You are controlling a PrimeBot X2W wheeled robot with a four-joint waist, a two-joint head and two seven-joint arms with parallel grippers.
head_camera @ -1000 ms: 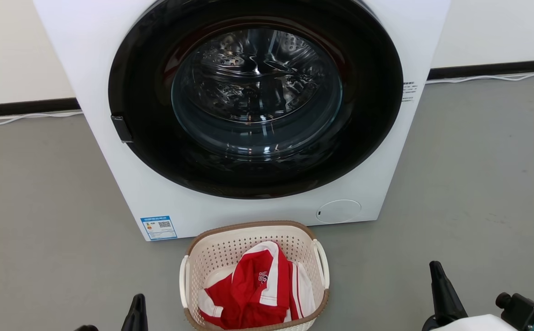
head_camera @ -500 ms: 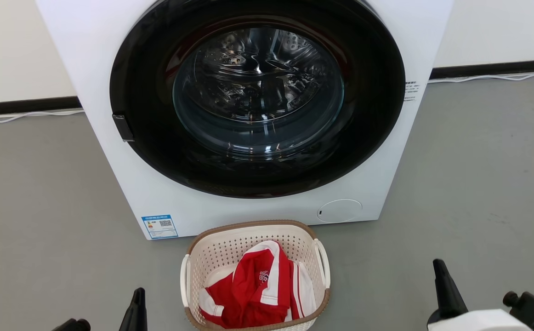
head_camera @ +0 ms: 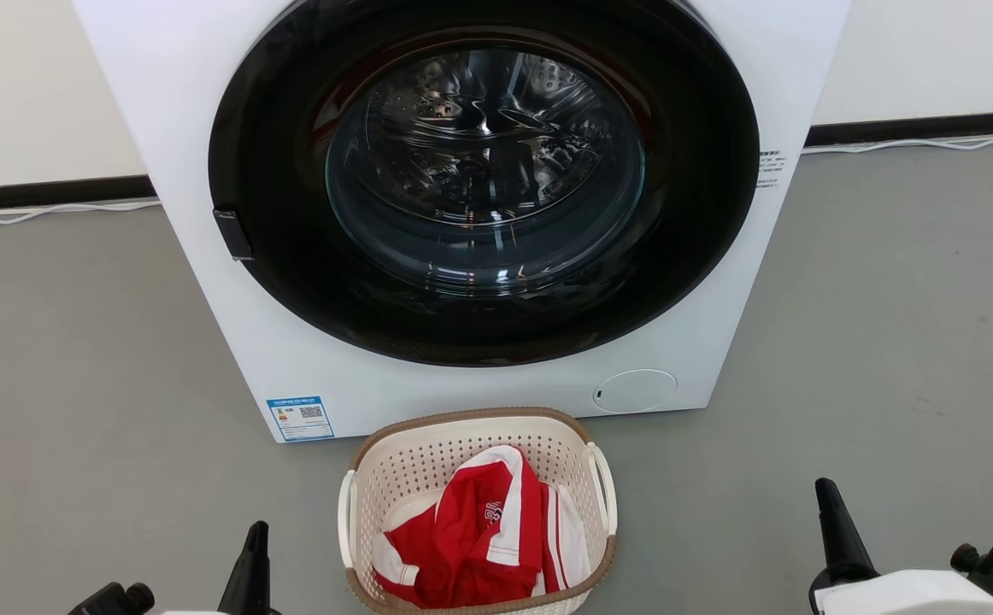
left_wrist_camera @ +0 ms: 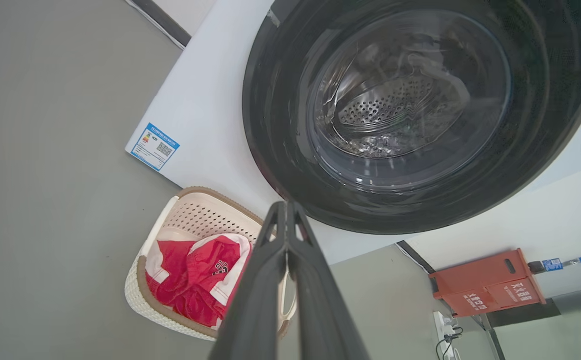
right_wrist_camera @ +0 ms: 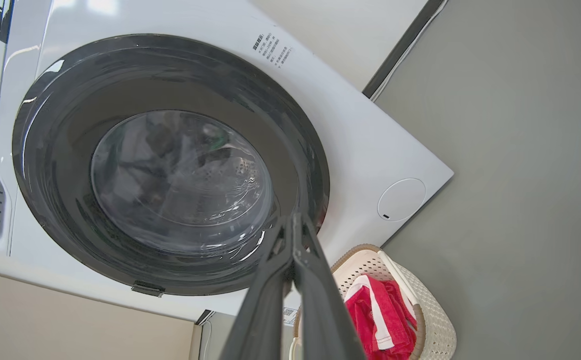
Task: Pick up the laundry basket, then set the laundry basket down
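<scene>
L gripper & R gripper both pinched closed, empty, flanking basket w/o contact; risk: lopsided lift via one handle tips shirt out or knocks washer.

Ends in long, dark, tapering fingers at both jaws; carries smooth white casing behind the right pair, with black knobbed fittings beside each.
</scene>
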